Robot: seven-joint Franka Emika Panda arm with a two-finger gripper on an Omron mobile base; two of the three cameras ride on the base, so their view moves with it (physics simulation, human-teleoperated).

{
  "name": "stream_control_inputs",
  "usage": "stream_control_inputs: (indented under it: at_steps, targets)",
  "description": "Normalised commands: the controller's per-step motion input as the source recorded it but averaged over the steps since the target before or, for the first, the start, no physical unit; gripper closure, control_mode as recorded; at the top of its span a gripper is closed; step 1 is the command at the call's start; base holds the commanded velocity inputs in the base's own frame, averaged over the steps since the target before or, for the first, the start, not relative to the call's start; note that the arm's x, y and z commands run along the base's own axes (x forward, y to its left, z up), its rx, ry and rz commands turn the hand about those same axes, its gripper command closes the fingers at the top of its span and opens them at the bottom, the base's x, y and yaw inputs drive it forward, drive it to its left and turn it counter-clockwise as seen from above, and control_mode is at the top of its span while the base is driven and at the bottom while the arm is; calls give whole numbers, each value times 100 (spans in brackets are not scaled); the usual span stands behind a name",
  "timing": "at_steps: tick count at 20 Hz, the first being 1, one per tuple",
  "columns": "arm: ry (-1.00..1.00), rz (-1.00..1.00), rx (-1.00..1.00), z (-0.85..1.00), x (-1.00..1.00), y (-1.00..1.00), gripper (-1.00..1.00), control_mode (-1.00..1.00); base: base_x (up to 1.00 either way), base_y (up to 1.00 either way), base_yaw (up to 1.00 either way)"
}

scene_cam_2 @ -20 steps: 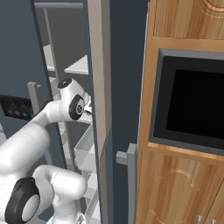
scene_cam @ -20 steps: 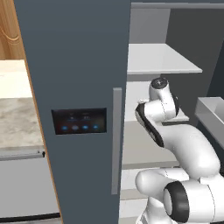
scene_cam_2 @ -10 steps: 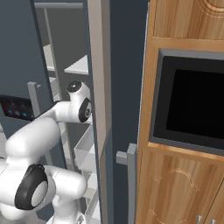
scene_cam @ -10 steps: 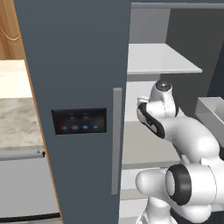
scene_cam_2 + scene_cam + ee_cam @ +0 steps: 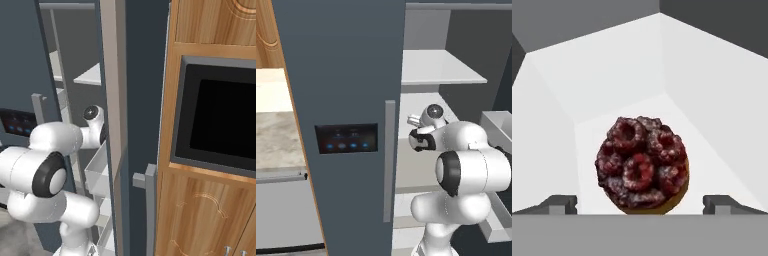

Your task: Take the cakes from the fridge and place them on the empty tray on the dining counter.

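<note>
From the hand view I see the round cake [image 5: 643, 165] sitting in a white bin [image 5: 712, 100] with smooth sloping walls; its top is a cluster of dark red, bumpy raspberries dusted pale in spots, over a thin tan crust at the lower edge. The gripper [image 5: 640, 204] has its two dark square fingertips [image 5: 559, 204] spread wide, one on each side of the cake, neither touching it, with the cake lying between them and nothing held. Neither base view lets me see that cake. From the left base view I see the fridge [image 5: 346, 100] as a flat matte slate-grey door with a long grey vertical handle [image 5: 389, 160] and a black panel [image 5: 347, 138] carrying small blue lights; beside the door the open half shows plain white shelves [image 5: 441, 67], and the glossy white arm [image 5: 456, 170] reaches in below the upper shelf. Left of the fridge there is a veined marble top [image 5: 273, 137]. The right base view gives me the fridge's other side: grained wood cabinets [image 5: 200, 210] with a black built-in oven [image 5: 220, 117] right of the fridge, and a translucent drawer [image 5: 97, 170] just under the arm's wrist.
</note>
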Motion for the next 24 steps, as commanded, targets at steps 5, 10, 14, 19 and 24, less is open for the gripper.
stream_control_inputs:
  at_steps: [5, 10, 14, 19, 24]
  targets:
    - [0, 0, 0, -1, 72, -2, -100, -100, 0, 0, 0]
    - [5, -1, 0, -18, 47, -10, -100, -100, 0, 0, 0]
    - [8, 0, 0, -27, 10, -14, 100, -100, 0, 0, 0]
    - [-3, 0, 0, 3, -59, -18, 100, -100, 0, 0, 0]
    - [8, -2, 0, 99, -65, 0, 100, -100, 0, 0, 0]
